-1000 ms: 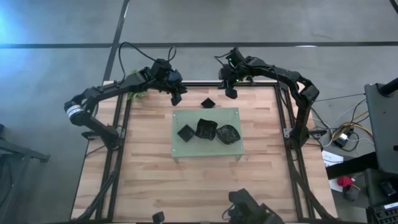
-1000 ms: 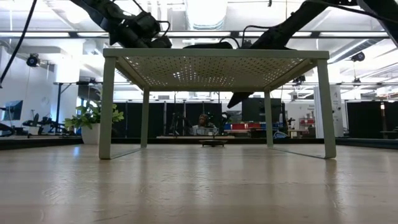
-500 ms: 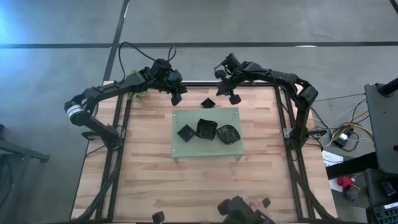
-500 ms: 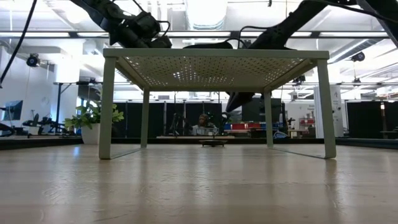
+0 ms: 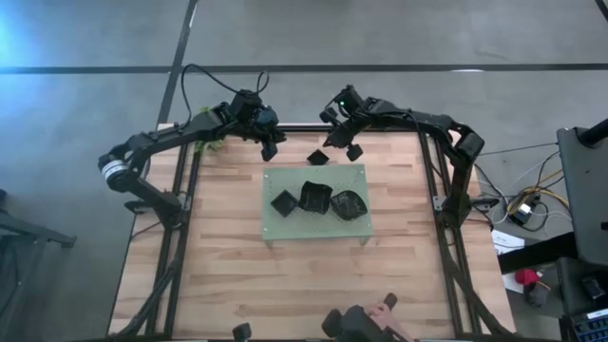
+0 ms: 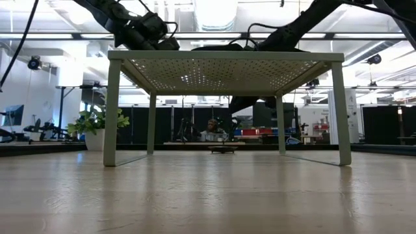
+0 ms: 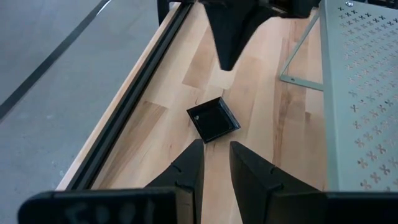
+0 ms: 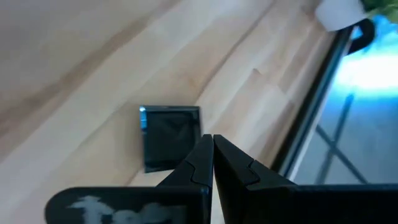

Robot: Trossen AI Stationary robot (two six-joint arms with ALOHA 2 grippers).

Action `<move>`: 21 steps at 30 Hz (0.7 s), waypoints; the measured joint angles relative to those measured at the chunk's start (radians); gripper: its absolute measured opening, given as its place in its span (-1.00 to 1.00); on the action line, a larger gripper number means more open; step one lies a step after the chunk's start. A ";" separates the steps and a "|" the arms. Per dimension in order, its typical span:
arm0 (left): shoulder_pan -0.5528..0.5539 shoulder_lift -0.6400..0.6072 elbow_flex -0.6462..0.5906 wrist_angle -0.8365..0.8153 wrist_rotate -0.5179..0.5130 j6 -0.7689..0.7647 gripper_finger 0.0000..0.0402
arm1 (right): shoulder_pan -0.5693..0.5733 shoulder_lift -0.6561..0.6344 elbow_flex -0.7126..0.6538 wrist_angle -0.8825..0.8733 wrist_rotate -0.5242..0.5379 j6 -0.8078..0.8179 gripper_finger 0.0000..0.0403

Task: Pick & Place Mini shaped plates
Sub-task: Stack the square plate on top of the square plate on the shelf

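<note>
the wooden table (image 5: 228, 266) fills the lower centre of the high view, with the green perforated stand (image 5: 353, 179) at its middle carrying three black plates (image 5: 315, 199). the left arm reaches in from the left, its gripper (image 5: 270, 149) at upper centre-left, fingers narrowly apart and empty. the right arm bends in from the right, its gripper (image 5: 323, 157) pinched closed just above a square plate (image 5: 316, 157) beyond the stand

3 plates (image 5: 316, 200) on green stand (image 5: 353, 176); 1 plate (image 5: 317, 158) beside.
</note>
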 joint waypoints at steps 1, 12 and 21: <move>0.000 0.000 0.000 0.000 0.000 0.000 -0.65 | 0.000 0.000 -0.007 0.024 0.000 0.000 -0.96; -0.002 -0.002 0.000 0.000 0.000 0.004 -0.65 | 0.000 0.015 -0.045 0.162 0.001 -0.023 -0.96; -0.006 -0.005 0.000 0.000 0.000 0.002 -0.65 | 0.007 0.124 -0.021 0.183 0.003 -0.065 -0.96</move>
